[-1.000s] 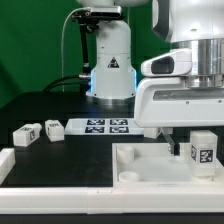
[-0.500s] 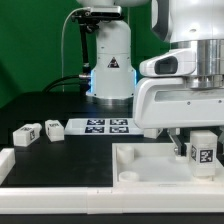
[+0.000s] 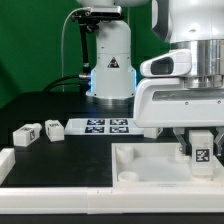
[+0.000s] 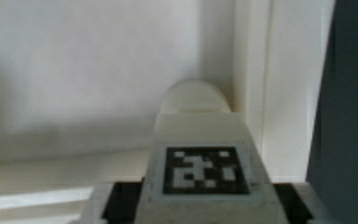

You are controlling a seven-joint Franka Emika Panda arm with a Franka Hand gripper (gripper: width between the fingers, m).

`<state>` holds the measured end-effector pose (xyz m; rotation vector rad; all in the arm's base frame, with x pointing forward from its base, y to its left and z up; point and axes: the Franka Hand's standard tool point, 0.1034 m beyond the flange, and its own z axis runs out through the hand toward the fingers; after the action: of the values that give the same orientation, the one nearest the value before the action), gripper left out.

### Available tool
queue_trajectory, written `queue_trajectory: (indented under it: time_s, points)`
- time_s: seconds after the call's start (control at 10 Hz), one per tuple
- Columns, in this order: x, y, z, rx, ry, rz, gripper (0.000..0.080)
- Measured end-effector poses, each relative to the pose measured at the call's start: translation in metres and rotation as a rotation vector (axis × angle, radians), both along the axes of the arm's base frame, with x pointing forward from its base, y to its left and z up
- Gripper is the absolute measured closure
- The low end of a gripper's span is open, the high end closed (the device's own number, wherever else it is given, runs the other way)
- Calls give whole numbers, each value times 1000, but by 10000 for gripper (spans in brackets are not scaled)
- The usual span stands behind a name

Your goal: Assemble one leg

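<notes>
- Tabletop (image 3: 140,168): the large white tray-like part lies directly beneath my gripper (image 3: 200,147). In the wrist view its flat floor (image 4: 69,90) and a raised rim fill the background just past what I hold. It has not shifted over the last second.
- Marker board (image 3: 100,126): it lies flat on the table, well away from my gripper toward the exterior view's left. It is unchanged and plays no part in this step.
- Gripper, wrist view (image 4: 206,203): it is closed down to the width of the leg (image 3: 204,152), with one finger on each flank. I hold that one part and nothing else.
- The leg, wrist view (image 4: 202,140): it stands upright between my fingers, over the tabletop corner nearest me, with one tag toward the exterior camera. I cannot tell whether its foot touches the tabletop.
- Change noted: the leg has turned in place in the last second. My dark finger (image 3: 185,148), on the exterior view's left of the leg, has drawn in closer to it in that view. I judge this a small correction of the wrist, not travel.
- Meaning for the task: the carry looks finished and the seating is in hand. Seating is not confirmed.
- Loose legs (image 3: 25,135) (image 3: 52,129): two lie far from my gripper, beyond the marker board, and neither has moved.
</notes>
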<state>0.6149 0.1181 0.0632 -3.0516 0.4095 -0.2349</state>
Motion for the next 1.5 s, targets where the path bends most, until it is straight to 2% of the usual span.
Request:
queue_trajectory:
  time_s: [0.2,0.3,0.5,0.8,1.0,1.1,1.2,1.3,1.4,1.5]
  points:
    - [-2,3,-2,54,14,-357,520]
    - [-3,3,-2,63,15,-464,521]
    - [-4,4,-2,110,22,-765,521]
    - [-3,3,-2,171,38,-1029,521]
    - [-4,4,-2,175,39,-1035,519]
    - [-4,4,-2,170,38,-1003,352]
    - [-4,4,-2,170,38,-1003,227]
    - [-3,4,-2,153,32,-913,227]
    - [-3,4,-2,122,25,-738,165]
    - [-4,5,-2,104,21,-617,154]
